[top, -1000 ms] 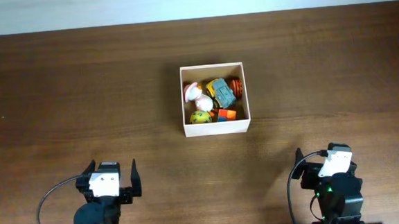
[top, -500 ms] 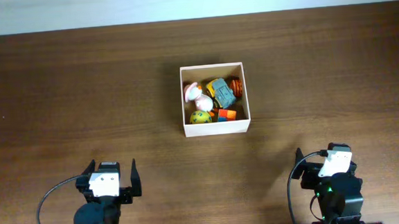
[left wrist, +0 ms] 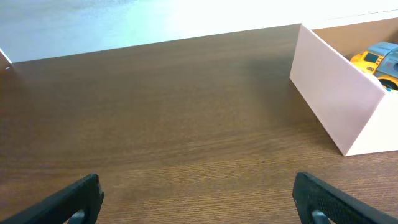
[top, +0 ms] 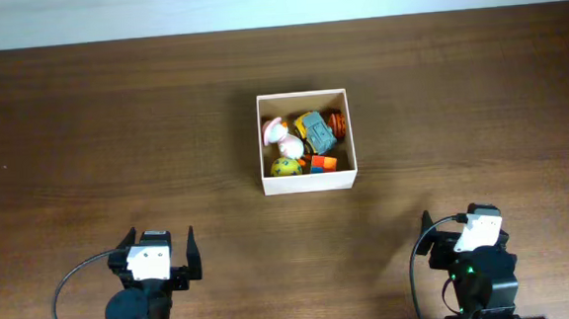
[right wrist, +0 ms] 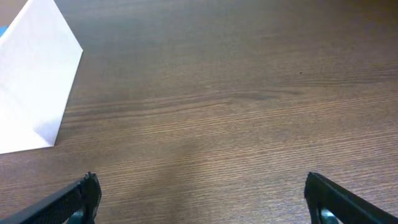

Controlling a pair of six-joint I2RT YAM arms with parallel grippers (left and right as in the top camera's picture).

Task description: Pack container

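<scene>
One container (top: 307, 183): square, shallow, thin white walls, mid-bench (top: 114, 120), between both arms and well ahead of them. Small colourful toys (top: 303, 139) cover most of its floor. Both the left tool (left wrist: 199, 208) and right tool (right wrist: 208, 205) have jaws spread wide, empty.

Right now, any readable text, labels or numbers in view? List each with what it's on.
None can be read.
The container has blank white walls.
The toys inside it show no legible print at this size.
The table is bare wood grain, with no markings.
</scene>
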